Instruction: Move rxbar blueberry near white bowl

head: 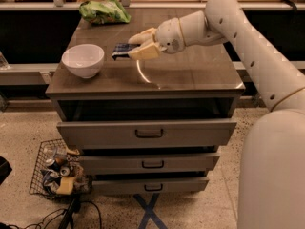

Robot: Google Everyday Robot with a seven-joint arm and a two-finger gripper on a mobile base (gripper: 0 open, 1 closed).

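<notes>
The white bowl (pixel 83 59) sits at the front left of the brown cabinet top (pixel 190 70). My gripper (pixel 139 45) reaches in from the right on a white arm and hangs over the middle of the top. It is shut on the rxbar blueberry (pixel 121 50), a small dark blue bar that sticks out to the left of the fingers, slightly above the surface. The bar is a short way to the right of the bowl and apart from it.
A green snack bag (pixel 105 11) lies at the back left of the top. Below are drawers (pixel 147 133). A wire basket of clutter (pixel 57 174) and cables sit on the floor at the left. A counter runs behind.
</notes>
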